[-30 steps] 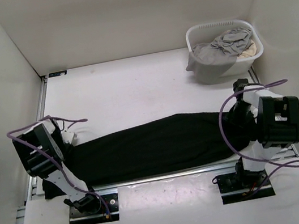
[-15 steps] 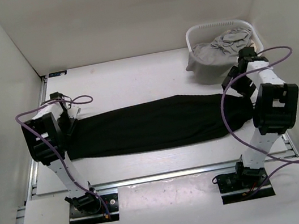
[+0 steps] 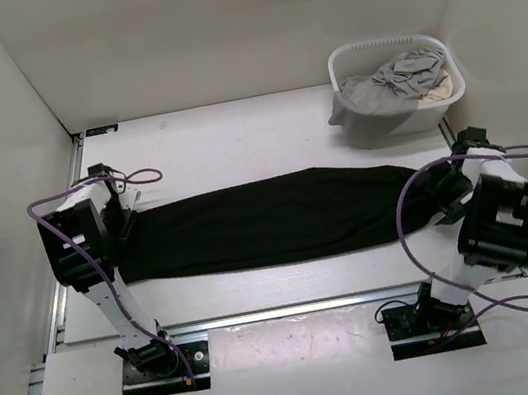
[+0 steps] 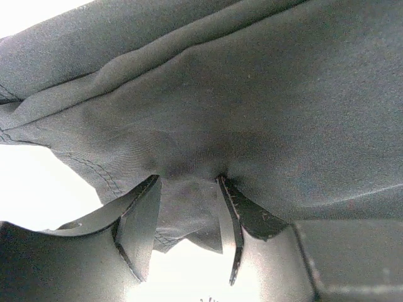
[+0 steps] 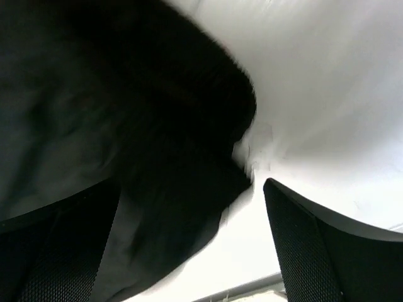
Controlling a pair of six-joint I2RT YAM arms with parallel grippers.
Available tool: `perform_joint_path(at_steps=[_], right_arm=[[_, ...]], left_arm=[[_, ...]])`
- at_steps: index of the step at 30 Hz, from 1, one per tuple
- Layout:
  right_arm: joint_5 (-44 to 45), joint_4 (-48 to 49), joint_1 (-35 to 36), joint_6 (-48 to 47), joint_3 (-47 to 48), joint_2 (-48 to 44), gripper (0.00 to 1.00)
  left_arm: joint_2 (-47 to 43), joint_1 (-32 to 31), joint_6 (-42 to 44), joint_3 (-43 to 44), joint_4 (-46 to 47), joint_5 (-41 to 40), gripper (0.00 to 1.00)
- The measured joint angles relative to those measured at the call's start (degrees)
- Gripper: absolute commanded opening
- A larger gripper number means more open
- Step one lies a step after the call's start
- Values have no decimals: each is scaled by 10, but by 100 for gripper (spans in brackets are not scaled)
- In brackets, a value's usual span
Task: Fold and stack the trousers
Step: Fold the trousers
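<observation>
- Between the two dark fingers (image 4: pixel 141 220) of the left pincer (image 4: pixel 187 189) black cloth lies loose. The jaws stand partway apart with fabric below the gap, and this pincer has no hold of the trousers (image 4: pixel 264 94).
- Seen from above, that pincer is mostly hidden under its own wrist. Only its place at the left end of the trousers can be made out.
- Over on the right, the right pincer (image 5: pixel 192 189) is spread wide and holds nothing, one finger cut off at each lower corner of its wrist view. The dark trouser end under the gap is blurred, and it seems clear of both fingers.
- Flat on the desk (image 3: pixel 234 142), the trousers lie as one long black band from left to right between the two arms.
- Left arm (image 3: pixel 75 249) rises from its base with the wrist bent down to the cloth.
- Right arm (image 3: pixel 501 219) is folded, its bulky elbow out to the near right and its wrist low by the right end of the band.
- At the far right corner sits a white basket (image 3: pixel 385 43). A grey garment (image 3: pixel 382 86) spills over its rim, and only a sliver of beige cloth (image 3: pixel 441 89) shows.
</observation>
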Motion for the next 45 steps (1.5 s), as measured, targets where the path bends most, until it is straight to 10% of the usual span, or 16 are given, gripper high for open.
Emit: perform_joint_path(at_steps=[7, 12, 27, 37, 45], right_arm=[[-50, 62, -10, 16, -12, 73, 69], [-46, 91, -10, 11, -14, 85, 0], [197, -4, 39, -102, 164, 31, 0], [468, -139, 531, -16, 251, 44, 0], [508, -286, 725, 183, 321, 242, 0]], left_arm=[[-4, 0, -3, -7, -4, -2, 53], [-10, 0, -6, -16, -13, -2, 53], [-88, -3, -26, 2, -99, 153, 56], [-63, -47, -26, -23, -101, 156, 54], [-8, -57, -26, -17, -89, 147, 53]])
